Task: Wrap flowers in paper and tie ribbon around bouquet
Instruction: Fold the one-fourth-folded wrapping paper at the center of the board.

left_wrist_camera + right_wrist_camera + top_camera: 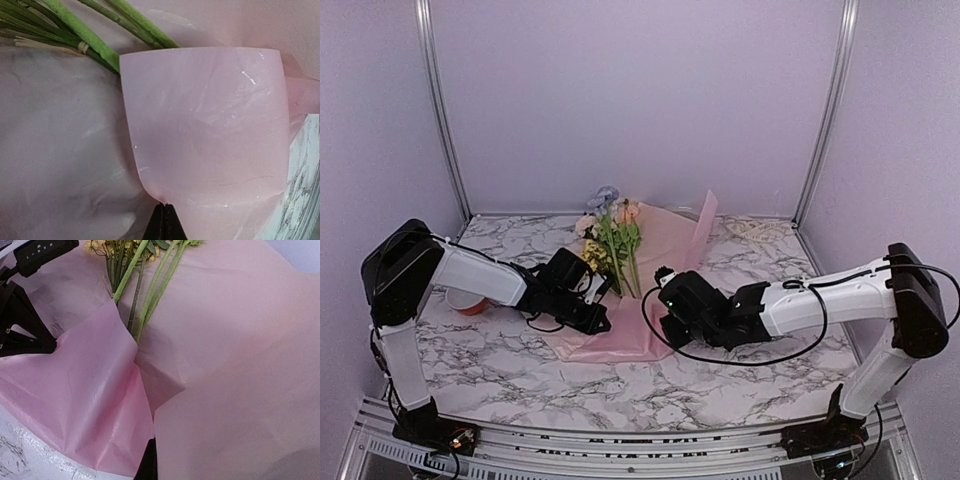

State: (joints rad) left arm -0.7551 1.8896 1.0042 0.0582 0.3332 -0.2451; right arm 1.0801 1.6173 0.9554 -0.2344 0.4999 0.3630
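The paper (665,245) lies spread on the marble tabletop (490,365), creased and partly lifted. The flowers (618,240) lie along the paper's middle. Their green stems point toward its near edge, and the yellow, peach, white and pale blue blooms reach just past its far edge. A pale tie (81,47) binds only the thin stems together over the sheet.

The left gripper (164,215) is at the paper's left side, its jaws pressed together on a pinch of the sheet. The flap it grasps stands up as a curved pink wall just beside the stems.

The right gripper (149,457) is at the paper's near right part, also clenched on the sheet, and creases run out from its tips toward the stem ends. From the right wrist camera, the black body of the left arm shows across the paper at its left edge.

The paper's far right corner stands upright. The ribbon (760,230) lies in a loose heap on the tabletop beyond that corner, apart from the paper and from both grippers.

Off the paper's left side, a small red-orange object (470,305) sits on the tabletop, partly hidden under the left arm; what it is cannot be told.
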